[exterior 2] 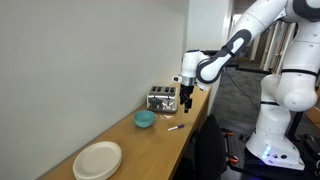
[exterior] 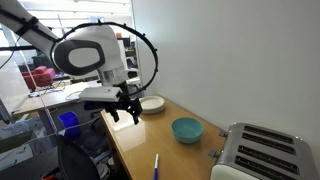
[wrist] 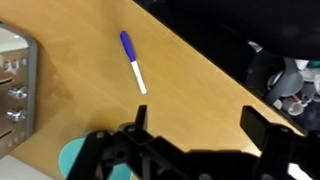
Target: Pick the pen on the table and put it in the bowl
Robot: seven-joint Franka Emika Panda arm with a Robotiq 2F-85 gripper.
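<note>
The pen (wrist: 131, 60), blue with a white tip, lies flat on the tan table (wrist: 190, 90); it also shows in both exterior views (exterior: 156, 164) (exterior 2: 175, 127). The teal bowl (exterior: 186, 129) (exterior 2: 144, 119) stands on the table near the wall, and its rim shows at the lower left of the wrist view (wrist: 72, 156). My gripper (wrist: 197, 118) is open and empty and hangs above the table, apart from pen and bowl. It shows in both exterior views (exterior: 124, 113) (exterior 2: 188, 102).
A silver toaster (exterior: 262, 152) (exterior 2: 160, 99) stands at one end of the table; its side shows in the wrist view (wrist: 15, 85). A stack of white plates (exterior: 151, 104) (exterior 2: 97, 159) sits at the other end. The table edge (wrist: 215, 60) drops off beside the pen.
</note>
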